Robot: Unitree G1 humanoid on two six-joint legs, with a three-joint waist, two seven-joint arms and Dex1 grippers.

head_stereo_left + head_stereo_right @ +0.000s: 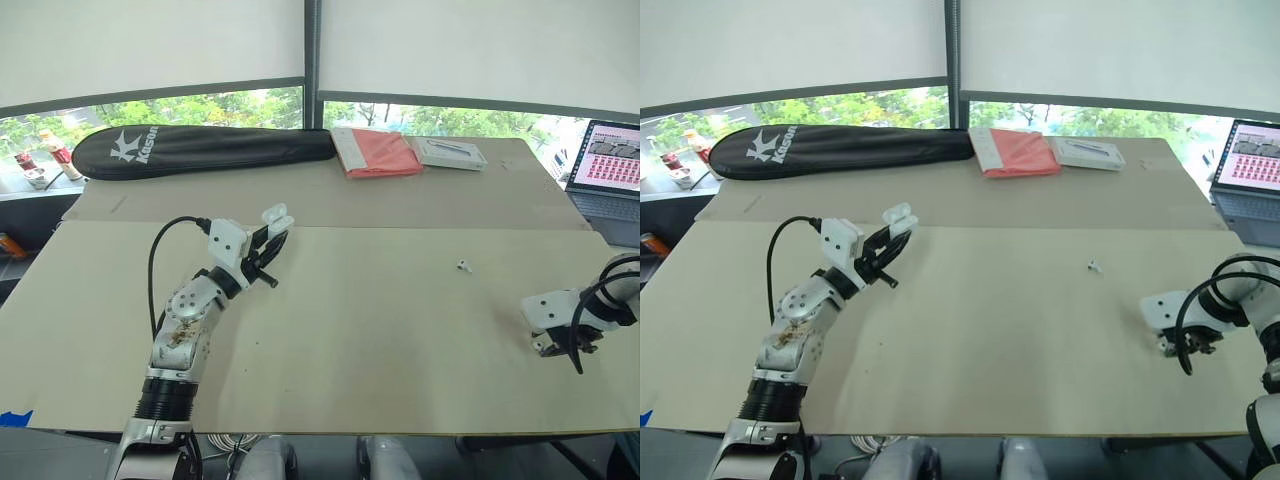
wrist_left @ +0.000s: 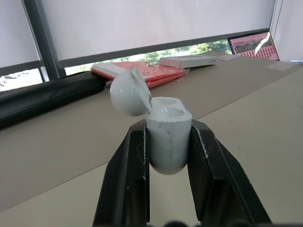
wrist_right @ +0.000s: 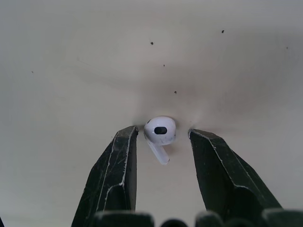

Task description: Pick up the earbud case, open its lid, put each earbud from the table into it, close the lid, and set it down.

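My left gripper [image 1: 268, 238] is raised over the left part of the table [image 1: 380, 330] and is shut on the white earbud case [image 2: 168, 137]. The case stands upright between the fingers, its lid [image 2: 131, 92] swung open and both wells visible. Near the table's right edge my right gripper [image 3: 163, 133] points down at the tabletop and is open. One white earbud [image 3: 160, 132] lies on the surface between its fingertips, close to one finger and clear of the other. A second earbud [image 1: 463, 266] lies alone right of the table's centre.
A black racket bag [image 1: 200, 150] lies along the back left. A red pouch [image 1: 380, 155] and a flat white box [image 1: 450, 152] sit at the back centre. A laptop [image 1: 608, 165] stands off the far right corner.
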